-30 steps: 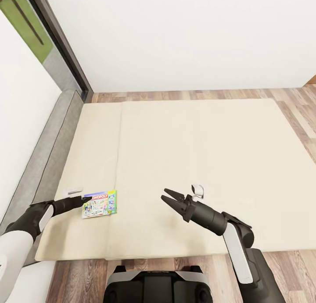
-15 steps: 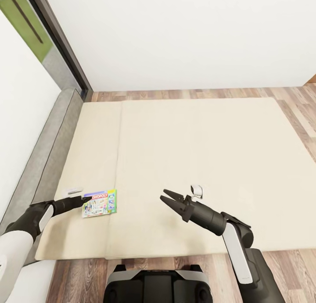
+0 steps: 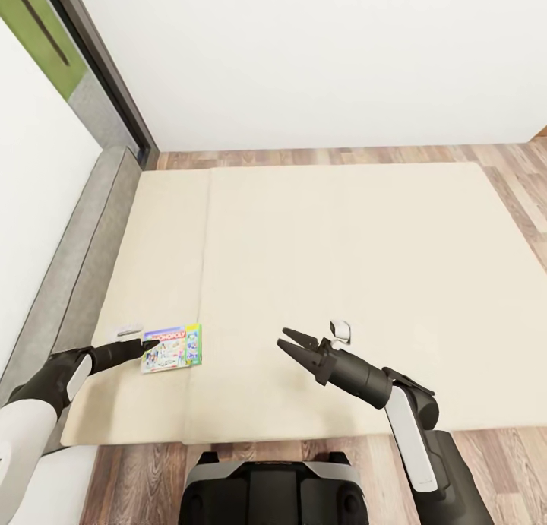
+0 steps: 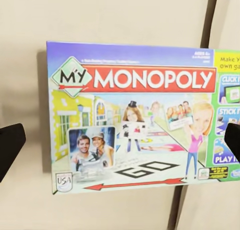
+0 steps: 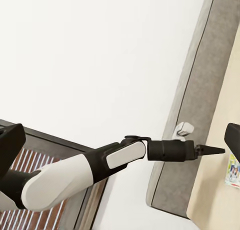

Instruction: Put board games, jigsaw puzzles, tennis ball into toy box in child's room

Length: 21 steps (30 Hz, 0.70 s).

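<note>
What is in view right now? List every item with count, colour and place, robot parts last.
board game: one, white and green box with a red Monopoly logo, lying flat on the bed near its front left corner, across the seam between the mattress halves.
bed: one, two cream mattress halves with a grey frame along the left side.
floor: wood planks, beyond the bed and in front of it.
wall: white, behind the bed.
window frame: one, dark, far left corner.
left gripper: one, black, its fingers spread wide either side of the board game in the left wrist view.
right gripper: one, black, fingers open, above the bed and holding nothing.
robot base: one, black and grey, at the bed's near edge.
</note>
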Tool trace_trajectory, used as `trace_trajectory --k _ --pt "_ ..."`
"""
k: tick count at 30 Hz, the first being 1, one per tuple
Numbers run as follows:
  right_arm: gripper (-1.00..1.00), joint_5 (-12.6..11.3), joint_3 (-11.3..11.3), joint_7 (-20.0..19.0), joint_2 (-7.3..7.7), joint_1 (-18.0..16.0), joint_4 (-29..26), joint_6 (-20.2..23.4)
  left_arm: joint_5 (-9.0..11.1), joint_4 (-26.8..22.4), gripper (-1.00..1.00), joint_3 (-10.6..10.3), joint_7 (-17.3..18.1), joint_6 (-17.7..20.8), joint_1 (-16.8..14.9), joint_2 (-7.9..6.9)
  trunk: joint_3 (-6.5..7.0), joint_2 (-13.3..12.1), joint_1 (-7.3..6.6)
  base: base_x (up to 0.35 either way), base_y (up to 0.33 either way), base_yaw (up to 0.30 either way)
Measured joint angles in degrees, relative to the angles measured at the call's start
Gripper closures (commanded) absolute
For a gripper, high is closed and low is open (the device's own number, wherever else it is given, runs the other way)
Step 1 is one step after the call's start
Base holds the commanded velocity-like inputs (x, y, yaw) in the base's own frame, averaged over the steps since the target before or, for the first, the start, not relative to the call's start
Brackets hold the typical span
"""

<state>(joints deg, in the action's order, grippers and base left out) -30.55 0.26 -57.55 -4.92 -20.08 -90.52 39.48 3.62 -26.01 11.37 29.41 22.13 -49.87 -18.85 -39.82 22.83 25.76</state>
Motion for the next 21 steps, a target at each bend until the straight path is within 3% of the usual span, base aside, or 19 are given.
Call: trace_trajectory --k 21 --pt "-1.0 0.1 0.0 -0.4 0.01 0.0 0.0 -0.4 0.0 -0.7 -1.0 0.0 -0.1 0.1 -4.3 0.47 -1.99 0.0 0.0 0.0 0.0 0.0"
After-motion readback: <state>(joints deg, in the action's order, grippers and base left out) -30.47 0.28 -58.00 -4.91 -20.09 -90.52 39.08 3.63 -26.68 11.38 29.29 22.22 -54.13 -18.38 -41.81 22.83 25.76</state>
